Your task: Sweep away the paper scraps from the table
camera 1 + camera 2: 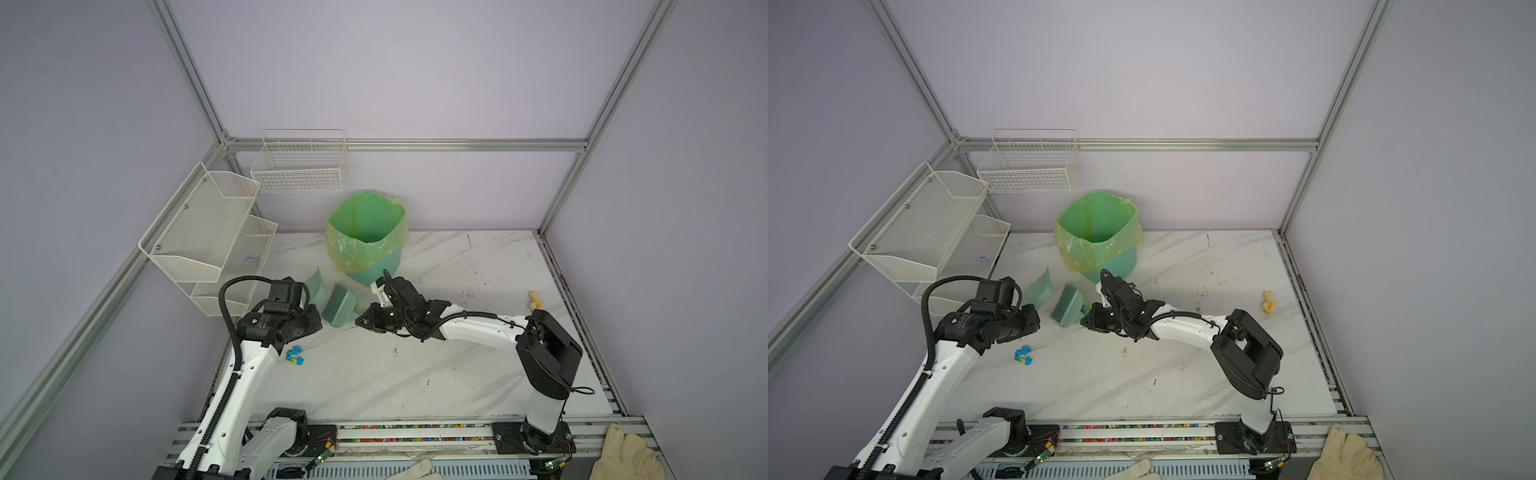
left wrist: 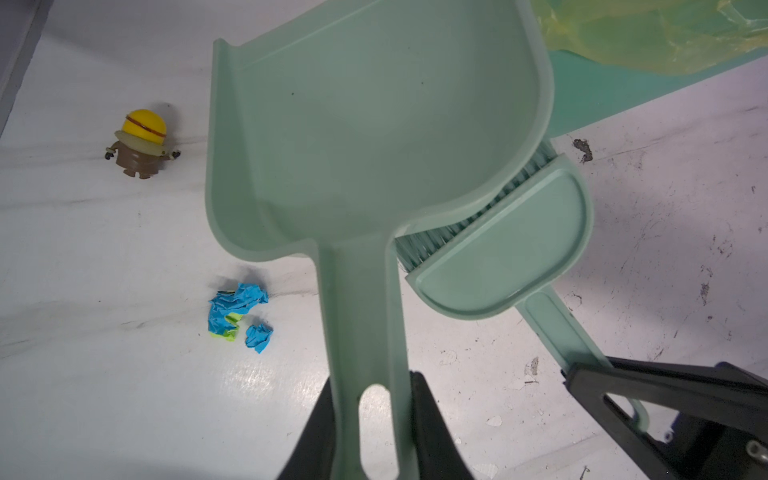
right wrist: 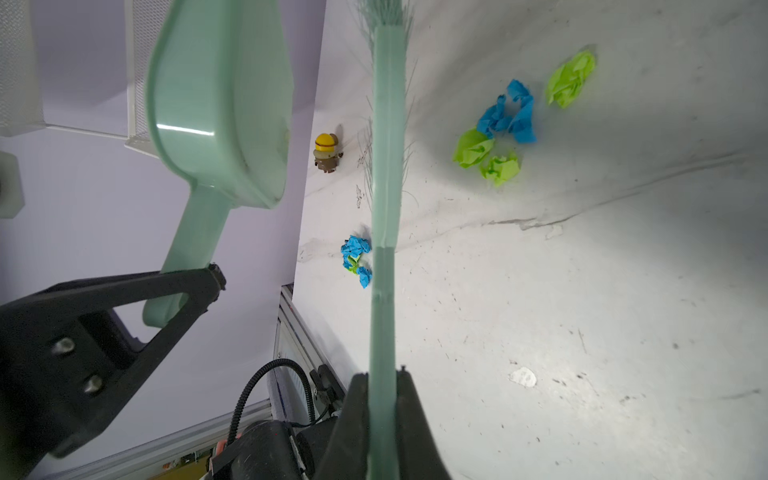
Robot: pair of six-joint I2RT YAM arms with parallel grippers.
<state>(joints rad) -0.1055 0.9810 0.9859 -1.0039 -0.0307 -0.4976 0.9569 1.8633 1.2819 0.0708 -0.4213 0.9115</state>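
Left jaws grip the dustpan (image 2: 374, 124) handle; right jaws grip the brush (image 2: 498, 257) handle. Blue and green scraps (image 2: 232, 311) lie on the desk (image 2: 124, 395) nearby.

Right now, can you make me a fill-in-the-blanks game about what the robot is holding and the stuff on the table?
The left pincer grips the handle of the ____.
The right pincer grips the handle of the ____.
The paper scraps on the table are lime-green and ____.
The toy figure wears a ____ helmet.
Missing words: dustpan; brush; blue; yellow.
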